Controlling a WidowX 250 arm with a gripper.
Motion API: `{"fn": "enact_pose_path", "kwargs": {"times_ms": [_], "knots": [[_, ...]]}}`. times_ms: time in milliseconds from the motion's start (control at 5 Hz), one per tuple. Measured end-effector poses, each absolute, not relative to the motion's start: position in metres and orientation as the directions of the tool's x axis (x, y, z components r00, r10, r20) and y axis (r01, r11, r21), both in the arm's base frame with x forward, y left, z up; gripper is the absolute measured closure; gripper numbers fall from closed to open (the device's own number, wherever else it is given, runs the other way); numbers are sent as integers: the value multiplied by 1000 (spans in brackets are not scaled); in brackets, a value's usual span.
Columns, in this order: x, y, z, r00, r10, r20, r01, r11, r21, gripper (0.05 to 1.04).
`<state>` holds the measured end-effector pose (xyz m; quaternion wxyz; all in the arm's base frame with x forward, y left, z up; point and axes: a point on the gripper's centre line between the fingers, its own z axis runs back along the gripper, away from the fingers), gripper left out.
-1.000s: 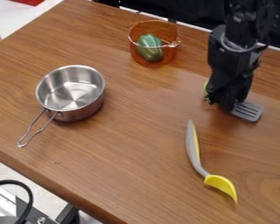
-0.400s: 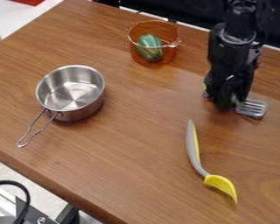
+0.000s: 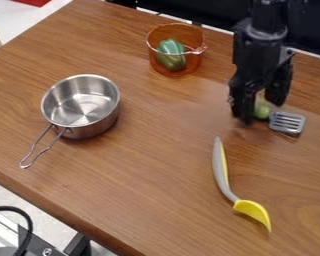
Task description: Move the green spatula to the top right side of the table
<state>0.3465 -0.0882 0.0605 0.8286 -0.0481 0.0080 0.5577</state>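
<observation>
The claw (image 3: 261, 112) stands open above the counter (image 3: 156, 165), the green part of the spatula (image 3: 287, 123) showing between its parted fingers, slotted head toward the view's right, so backing off probably calls for a straight lift

Upper right: green handle (image 3: 261, 110) of spatula (image 3: 287, 123) partly hidden by gripper (image 3: 262, 112); arm (image 3: 265, 30) cut off, top edge. Upper left: red object (image 3: 34, 2) cut off, top edge. Lower left: black cable (image 3: 31, 226) cut off, left edge. Table (image 3: 156, 170) cropped right and bottom
</observation>
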Motion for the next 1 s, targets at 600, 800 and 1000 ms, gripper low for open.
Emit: {"fn": "enact_pose_path", "kwargs": {"times_ms": [600, 800, 1000], "knots": [[330, -41, 106, 512, 852, 109, -844, 522, -119, 84], [331, -11, 113, 615, 769, 175, -776, 629, -35, 84], [329, 15, 111, 717, 684, 132, -687, 726, -34, 84]]}}
